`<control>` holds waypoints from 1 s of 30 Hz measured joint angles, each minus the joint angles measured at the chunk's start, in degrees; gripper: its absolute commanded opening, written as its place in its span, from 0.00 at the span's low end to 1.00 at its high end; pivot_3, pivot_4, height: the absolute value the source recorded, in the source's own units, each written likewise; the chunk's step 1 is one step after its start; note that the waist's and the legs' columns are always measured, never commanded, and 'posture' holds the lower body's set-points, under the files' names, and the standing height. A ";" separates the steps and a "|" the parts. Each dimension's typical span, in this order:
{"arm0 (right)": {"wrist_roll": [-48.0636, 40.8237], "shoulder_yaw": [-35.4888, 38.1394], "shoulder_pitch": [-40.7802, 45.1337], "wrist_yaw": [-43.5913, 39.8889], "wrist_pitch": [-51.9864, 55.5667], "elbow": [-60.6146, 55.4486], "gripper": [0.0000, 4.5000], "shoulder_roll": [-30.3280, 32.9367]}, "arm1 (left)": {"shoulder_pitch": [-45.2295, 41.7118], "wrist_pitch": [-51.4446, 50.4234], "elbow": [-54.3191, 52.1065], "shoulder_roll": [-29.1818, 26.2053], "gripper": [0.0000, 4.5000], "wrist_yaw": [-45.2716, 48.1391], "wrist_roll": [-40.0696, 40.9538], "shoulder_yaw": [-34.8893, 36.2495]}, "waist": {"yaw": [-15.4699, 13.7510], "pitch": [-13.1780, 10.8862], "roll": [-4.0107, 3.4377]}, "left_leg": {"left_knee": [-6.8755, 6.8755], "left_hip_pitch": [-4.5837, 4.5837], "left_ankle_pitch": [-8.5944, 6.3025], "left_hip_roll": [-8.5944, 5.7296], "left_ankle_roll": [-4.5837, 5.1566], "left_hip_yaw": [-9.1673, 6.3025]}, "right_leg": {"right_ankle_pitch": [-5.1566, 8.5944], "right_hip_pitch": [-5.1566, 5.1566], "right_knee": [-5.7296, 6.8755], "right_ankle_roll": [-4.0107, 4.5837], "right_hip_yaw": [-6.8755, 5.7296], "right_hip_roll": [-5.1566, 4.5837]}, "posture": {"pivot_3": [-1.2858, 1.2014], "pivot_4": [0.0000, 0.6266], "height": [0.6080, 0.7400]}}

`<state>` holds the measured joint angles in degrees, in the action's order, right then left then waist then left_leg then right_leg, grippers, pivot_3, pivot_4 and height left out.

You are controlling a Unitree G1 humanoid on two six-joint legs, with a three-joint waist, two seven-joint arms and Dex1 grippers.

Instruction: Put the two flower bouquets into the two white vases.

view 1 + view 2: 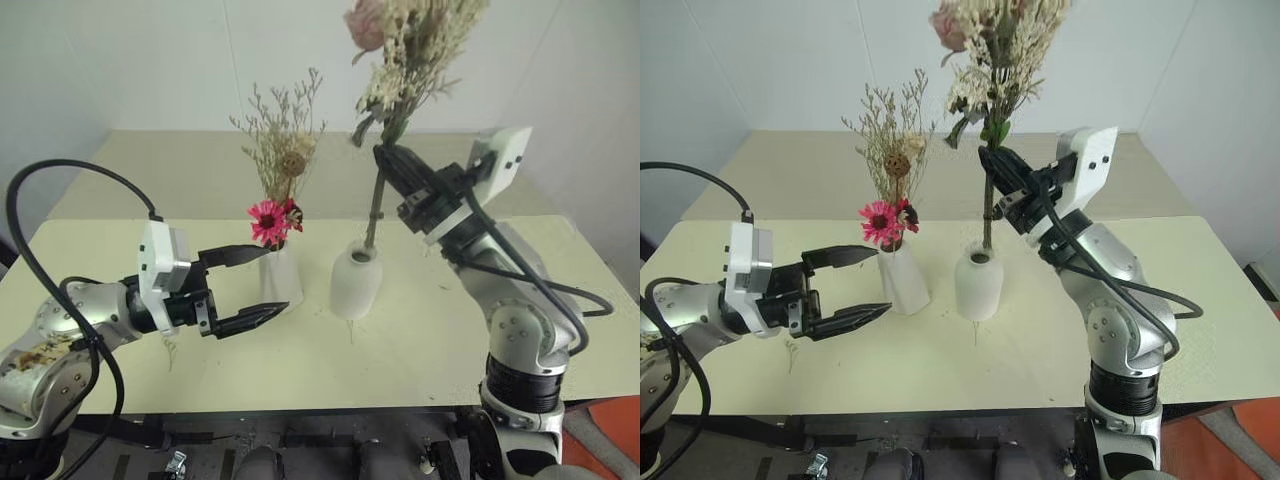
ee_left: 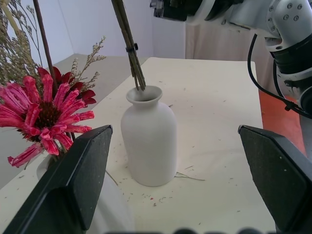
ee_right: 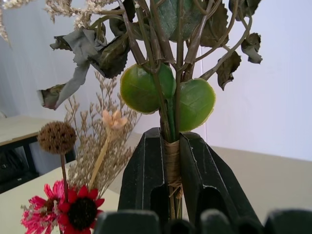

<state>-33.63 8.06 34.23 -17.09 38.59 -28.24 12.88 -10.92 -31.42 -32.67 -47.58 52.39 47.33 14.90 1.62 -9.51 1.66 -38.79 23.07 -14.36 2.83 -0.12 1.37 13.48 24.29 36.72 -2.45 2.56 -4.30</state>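
Both pincers differ; left (image 1: 262,285) gapes empty; right (image 3: 171,170) clamps cream bouquet (image 1: 415,50) stems.

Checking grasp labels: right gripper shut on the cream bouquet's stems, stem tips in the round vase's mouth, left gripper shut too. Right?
Not quite: the left gripper is open, fingers spread beside the tall vase, as the left eye view shows. The rest holds.

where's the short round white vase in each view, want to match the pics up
Left eye view: short round vase at table centre, right of the tall vase.
Right eye view: centre, stems entering its mouth.
Left wrist view: middle, framed by the open left gripper.
Right wrist view: I can't find it.
Shared landmark: the pink daisy, beside the vase on the robot's left.
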 measured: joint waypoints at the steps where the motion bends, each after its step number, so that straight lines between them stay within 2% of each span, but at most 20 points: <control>1: 0.40 -0.79 -0.68 0.05 -0.17 0.35 0.05 -0.04 | -0.01 0.00 0.01 -0.05 1.00 0.03 0.00 0.00 | 0.01 0.00 0.00 | 0.00 -0.01 0.00 0.00 0.00 0.00 | 0.00 0.00 0.01 0.00 0.00 0.00 | 0.52 0.24 1.00; 8: 1.43 -2.73 -2.48 0.18 -1.63 0.93 0.05 -0.10 | -0.14 0.00 0.06 -0.14 1.00 0.13 -0.01 -0.01 | -0.02 0.00 0.00 | 0.01 0.00 0.00 0.00 0.00 0.00 | 0.01 0.01 0.01 0.01 0.00 0.00 | 0.52 0.24 1.00; 15: 2.85 -5.47 -8.02 0.24 -2.45 1.19 0.05 -0.66 | -0.46 0.00 0.59 -0.30 1.00 0.52 -0.02 -0.01 | -0.08 0.00 0.00 | 0.00 -0.01 0.00 0.00 -0.01 0.00 | 0.01 0.00 0.01 0.02 -0.01 0.00 | 0.52 0.24 1.00; 27: 6.03 -7.47 -11.26 1.36 -4.26 -0.17 0.96 -1.31 | -2.21 0.01 2.06 -0.48 1.00 1.63 -0.29 -0.16 | -0.25 0.00 0.00 | 0.01 -0.01 0.00 0.00 -0.01 0.00 | 0.02 0.01 0.00 0.02 -0.02 0.01 | 0.52 0.24 1.00; 28: 5.91 -7.40 -11.95 1.30 -4.25 -0.82 0.99 -1.11 | -2.25 0.01 2.06 -0.48 1.00 1.66 -0.31 -0.19 | -0.30 0.00 0.00 | 0.01 0.01 0.00 0.00 -0.01 -0.01 | 0.02 0.01 -0.01 0.02 -0.01 0.00 | 0.52 0.24 1.00; 30: 5.31 -7.19 -13.90 0.94 -4.21 -2.41 0.99 -0.24 | -2.28 0.01 2.08 -0.48 1.00 1.66 -0.32 -0.23 | -0.46 0.00 0.00 | 0.00 0.01 0.00 0.00 -0.01 -0.01 | 0.02 0.00 -0.01 0.01 -0.01 0.00 | 0.52 0.24 1.00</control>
<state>-28.32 0.87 20.33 -16.15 34.37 -30.65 12.64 -13.20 -31.41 -30.60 -48.06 54.05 47.01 14.67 1.16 -9.52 1.66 -38.79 23.08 -14.35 2.83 -0.13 1.37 13.50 24.29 36.71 -2.44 2.55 -4.30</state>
